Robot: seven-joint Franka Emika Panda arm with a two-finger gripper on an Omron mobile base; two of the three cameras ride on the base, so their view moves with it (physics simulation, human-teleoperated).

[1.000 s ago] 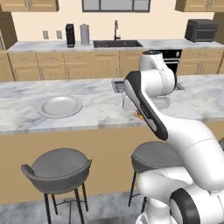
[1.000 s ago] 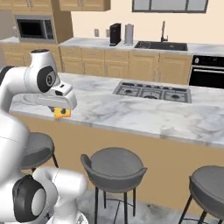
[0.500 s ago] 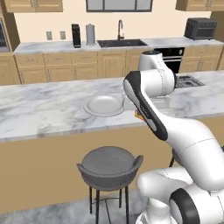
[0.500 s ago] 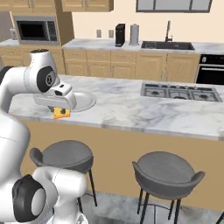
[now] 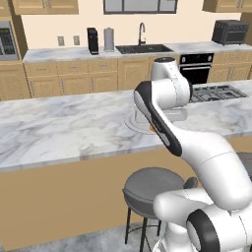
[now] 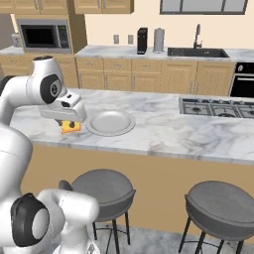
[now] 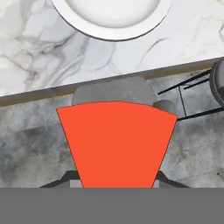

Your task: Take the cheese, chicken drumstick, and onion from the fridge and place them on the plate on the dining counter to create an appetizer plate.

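In the left base view, the marbled dining counter [image 5: 64, 130] is backed by a wall counter with a sink [image 5: 142, 48]. In the right base view, the cheese [image 6: 70, 127] is clamped in the closed gripper [image 6: 70, 120] beside the plate [image 6: 110, 122]. In the hand view, the cheese's red rind is seen above a stool [image 7: 114, 90].

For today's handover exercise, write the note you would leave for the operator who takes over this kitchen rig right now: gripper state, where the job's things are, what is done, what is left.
Gripper: shut on the cheese, held near the front edge of the dining counter, just beside the plate.
Plate: on the dining counter, nothing on it yet.
Done: cheese fetched and brought to the counter.
Left: move the cheese over the plate and set it down. No chicken drumstick or onion is on the plate.
Note: a grey stool stands below the counter edge.
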